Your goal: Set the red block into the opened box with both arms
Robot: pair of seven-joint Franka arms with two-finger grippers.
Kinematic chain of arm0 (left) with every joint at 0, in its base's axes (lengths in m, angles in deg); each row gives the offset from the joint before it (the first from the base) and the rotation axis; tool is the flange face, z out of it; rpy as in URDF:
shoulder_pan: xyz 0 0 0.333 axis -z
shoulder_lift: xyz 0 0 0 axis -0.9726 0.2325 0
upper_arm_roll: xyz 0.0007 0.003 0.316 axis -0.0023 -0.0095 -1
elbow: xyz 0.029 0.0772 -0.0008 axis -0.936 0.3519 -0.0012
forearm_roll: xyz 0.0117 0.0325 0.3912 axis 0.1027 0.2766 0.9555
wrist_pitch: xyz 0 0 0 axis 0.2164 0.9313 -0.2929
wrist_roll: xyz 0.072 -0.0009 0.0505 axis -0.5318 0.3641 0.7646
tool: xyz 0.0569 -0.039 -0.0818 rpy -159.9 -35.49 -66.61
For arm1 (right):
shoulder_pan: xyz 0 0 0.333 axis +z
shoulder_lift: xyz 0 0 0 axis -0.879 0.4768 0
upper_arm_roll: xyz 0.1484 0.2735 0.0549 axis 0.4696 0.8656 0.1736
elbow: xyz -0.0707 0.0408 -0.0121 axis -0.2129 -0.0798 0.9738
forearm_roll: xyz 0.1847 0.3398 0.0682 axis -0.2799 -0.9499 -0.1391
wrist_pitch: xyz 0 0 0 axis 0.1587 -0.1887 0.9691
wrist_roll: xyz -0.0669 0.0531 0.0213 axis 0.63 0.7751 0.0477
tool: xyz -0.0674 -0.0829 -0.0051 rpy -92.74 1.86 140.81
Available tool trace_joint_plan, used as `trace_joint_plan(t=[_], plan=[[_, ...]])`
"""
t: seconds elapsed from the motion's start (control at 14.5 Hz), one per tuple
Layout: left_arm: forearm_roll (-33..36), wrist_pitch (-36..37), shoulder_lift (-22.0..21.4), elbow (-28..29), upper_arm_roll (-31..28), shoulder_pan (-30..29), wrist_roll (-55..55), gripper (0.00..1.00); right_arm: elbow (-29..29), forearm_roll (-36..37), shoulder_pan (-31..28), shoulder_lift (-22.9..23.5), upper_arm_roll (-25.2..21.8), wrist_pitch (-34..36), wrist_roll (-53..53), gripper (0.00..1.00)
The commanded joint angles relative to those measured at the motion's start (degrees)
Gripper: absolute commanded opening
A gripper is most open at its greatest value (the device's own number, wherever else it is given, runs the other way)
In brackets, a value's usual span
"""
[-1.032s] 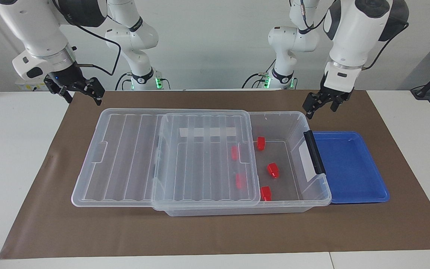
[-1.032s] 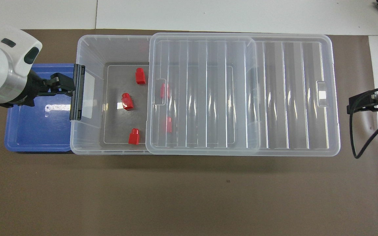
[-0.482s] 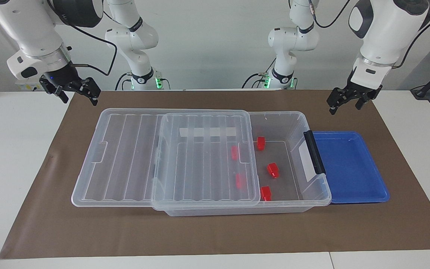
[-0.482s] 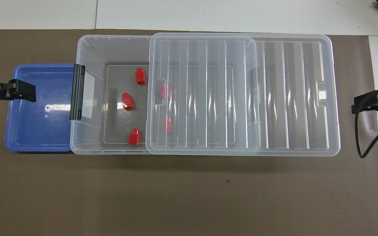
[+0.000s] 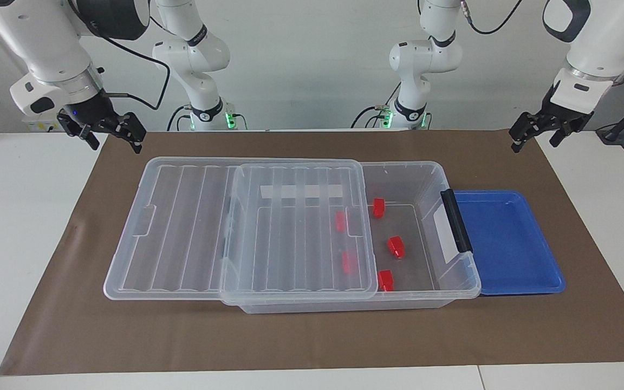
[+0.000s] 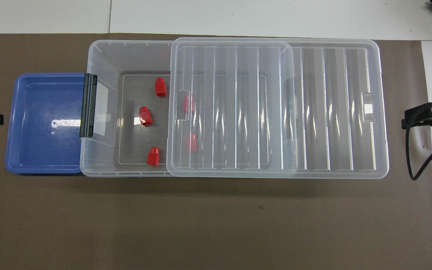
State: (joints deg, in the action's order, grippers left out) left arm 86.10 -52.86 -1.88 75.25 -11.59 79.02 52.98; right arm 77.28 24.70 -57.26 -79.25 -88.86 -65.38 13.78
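Left tool (image 5: 534,136) and right tool (image 5: 109,134) both hang empty with jaws wide, each up over its own end of the bench (image 5: 30,227), clear of the box (image 5: 455,281). All five red blocks (two under the slid-back lid (image 5: 296,227)) lie inside, e.g. red block (image 5: 396,246). Placing looks done; best move is parking without clipping the lid.

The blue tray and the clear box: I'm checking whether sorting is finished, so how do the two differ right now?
The blue tray is shallow, opaque and holds nothing; the clear box is deep, see-through and holds five red blocks. The tray has no cover; the box's ribbed lid is slid toward the right arm's end, covering part of it. Both rest on the brown mat, end to end.
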Motion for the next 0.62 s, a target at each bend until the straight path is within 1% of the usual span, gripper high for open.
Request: trace_joint_plan(t=[0.0,0.07,0.14,0.21,0.34,0.48,0.55], plan=[[0.65,0.50,-1.23,1.48,0.39,0.35,-0.58,1.00,2.22,-1.14,-2.40,0.13,0.14,-5.99,7.86,0.79],[0.65,0.50,-1.23,1.57,0.39,0.35,-0.58,1.00,3.01,-1.23,-2.76,0.30,0.14,-7.57,9.28,0.49],[0.65,0.24,-1.23,1.57,0.39,0.44,-0.49,1.00,3.97,-1.14,-3.29,0.56,0.05,-9.50,9.65,0.17],[0.65,0.07,-1.23,1.57,0.39,0.53,-0.40,1.00,4.59,-1.14,-4.60,1.26,0.14,-11.44,11.83,0.00],[0.65,0.42,-1.23,1.57,0.39,0.44,-0.66,1.00,4.86,-1.14,-6.53,3.98,0.14,-16.70,17.27,0.00],[0.65,0.50,-1.23,1.57,0.39,0.44,-0.58,1.00,4.69,-1.49,-7.60,7.05,0.14,-21.89,18.61,0.00],[0.65,0.33,-1.23,1.57,0.39,0.44,-0.49,1.00,4.43,-3.32,-7.60,8.81,0.14,-23.92,19.57,0.00]])
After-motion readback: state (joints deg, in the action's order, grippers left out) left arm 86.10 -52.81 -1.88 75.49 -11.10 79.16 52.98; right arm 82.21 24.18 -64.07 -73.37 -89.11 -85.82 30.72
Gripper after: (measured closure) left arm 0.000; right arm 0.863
